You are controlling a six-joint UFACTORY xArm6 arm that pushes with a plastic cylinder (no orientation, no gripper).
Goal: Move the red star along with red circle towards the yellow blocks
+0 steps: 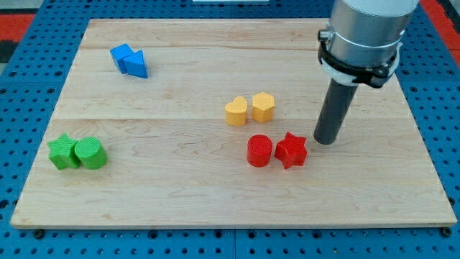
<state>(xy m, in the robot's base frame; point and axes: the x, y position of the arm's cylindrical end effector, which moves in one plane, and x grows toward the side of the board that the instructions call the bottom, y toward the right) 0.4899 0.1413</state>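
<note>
The red star (291, 150) and the red circle (259, 150) lie side by side, with a narrow gap between them, right of the board's middle. The red circle is on the star's left. Two yellow blocks sit just above them: a yellow heart (236, 111) and a yellow hexagon (263, 107), also with a small gap between them. My tip (327, 140) rests on the board just right of the red star and slightly above it, with a small gap between them.
Two blue blocks (130, 60) sit together at the view's upper left. A green star (64, 152) and a green circle (90, 153) sit together at the lower left. The wooden board (230, 205) lies on a blue surface.
</note>
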